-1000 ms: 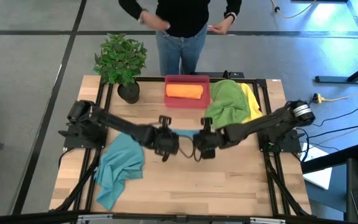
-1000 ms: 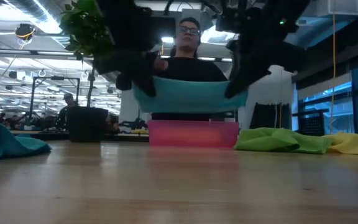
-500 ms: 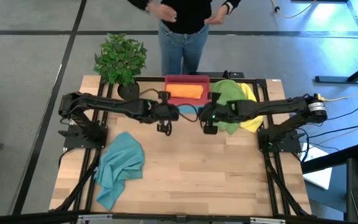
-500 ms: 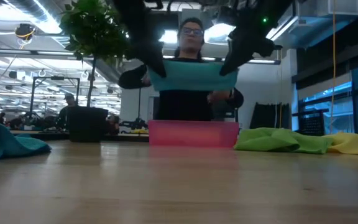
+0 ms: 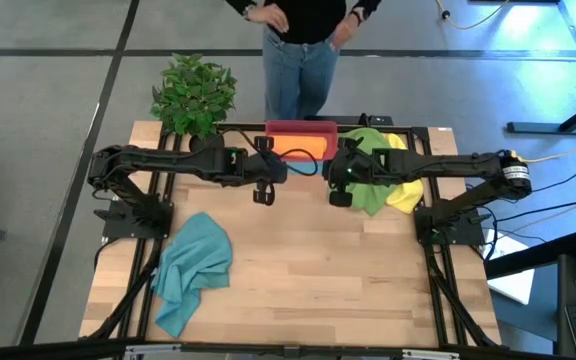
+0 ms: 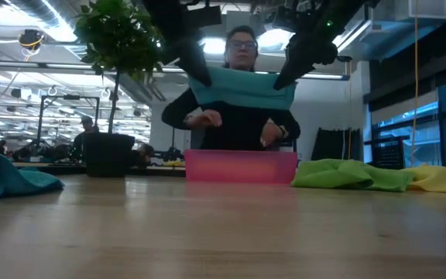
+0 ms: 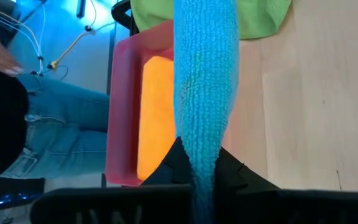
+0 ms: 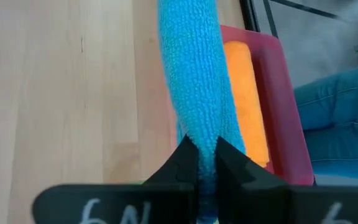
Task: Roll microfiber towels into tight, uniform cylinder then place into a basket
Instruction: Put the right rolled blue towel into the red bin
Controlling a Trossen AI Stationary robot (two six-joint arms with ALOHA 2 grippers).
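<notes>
The left gripper (image 5: 261, 187) and the right gripper (image 5: 339, 189) each pinch one end of the rolled teal towel (image 6: 242, 87), above the near edge of the basket (image 5: 299, 127).

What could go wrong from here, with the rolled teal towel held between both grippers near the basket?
The rolled teal towel sags between the left gripper and right gripper, each shut on one end; an uneven release could let it unroll. The basket already holds a rolled orange towel, so the free strip looks narrow and the roll might catch the rim. The green towel lies against the basket and could snag the right gripper.
</notes>
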